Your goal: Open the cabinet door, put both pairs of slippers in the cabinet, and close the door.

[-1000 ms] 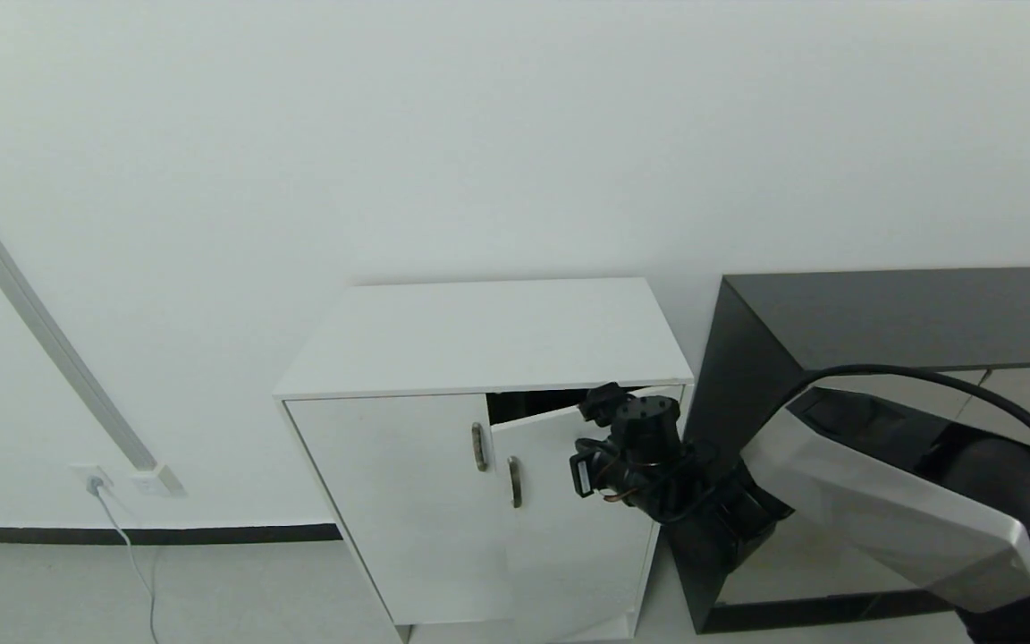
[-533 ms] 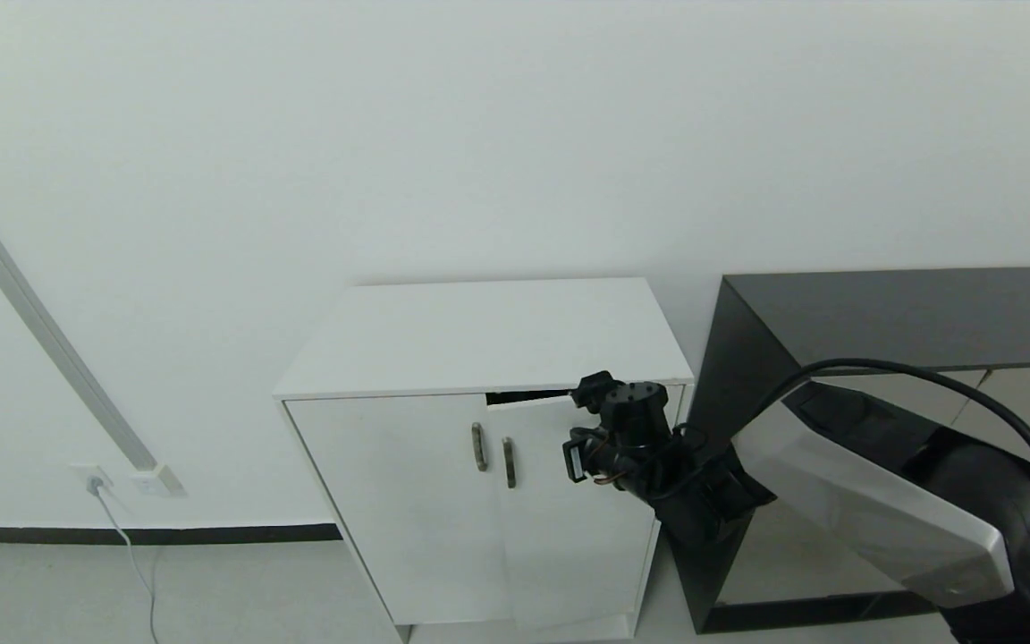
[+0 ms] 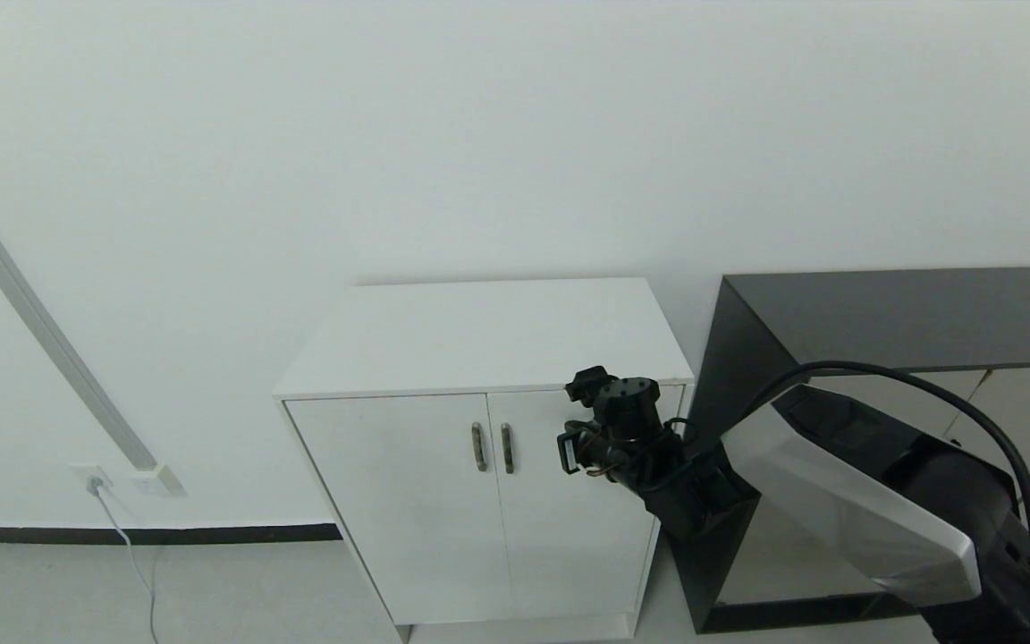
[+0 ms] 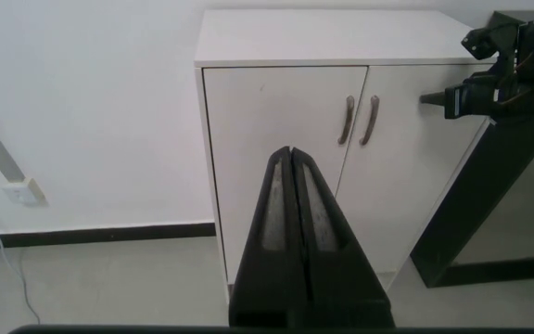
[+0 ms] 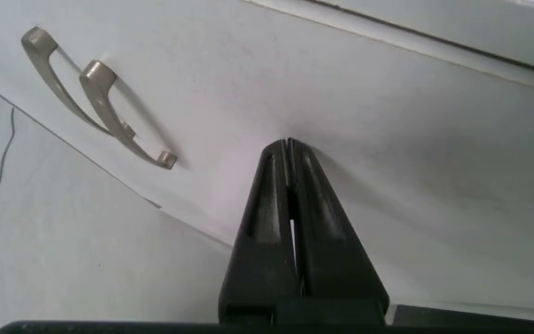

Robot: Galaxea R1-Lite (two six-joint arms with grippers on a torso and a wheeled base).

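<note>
My right hand point(image 5: 290, 145), fingers pressed together, meets the cabinet door point(image 3: 569, 519): rigid, probably light to swing, best gripped at its slim handle point(image 3: 507, 448).

Cabinet point(image 3: 479, 340): plain white top and doors point(image 3: 569, 501), unpatterned. Handles point(image 3: 478, 446): dull bronze-grey metal. Left gripper point(image 4: 290, 153) and right gripper point(image 5: 290, 150): matt black. Side unit point(image 3: 837, 313): glossy black top and flank, pale grey fronts. Wall point(image 3: 515, 134): plain white, crossed by pale grey trunking point(image 3: 41, 331). Socket point(image 3: 90, 478): white. Skirting band point(image 3: 139, 533): black. Floor point(image 3: 238, 590): light grey.
</note>
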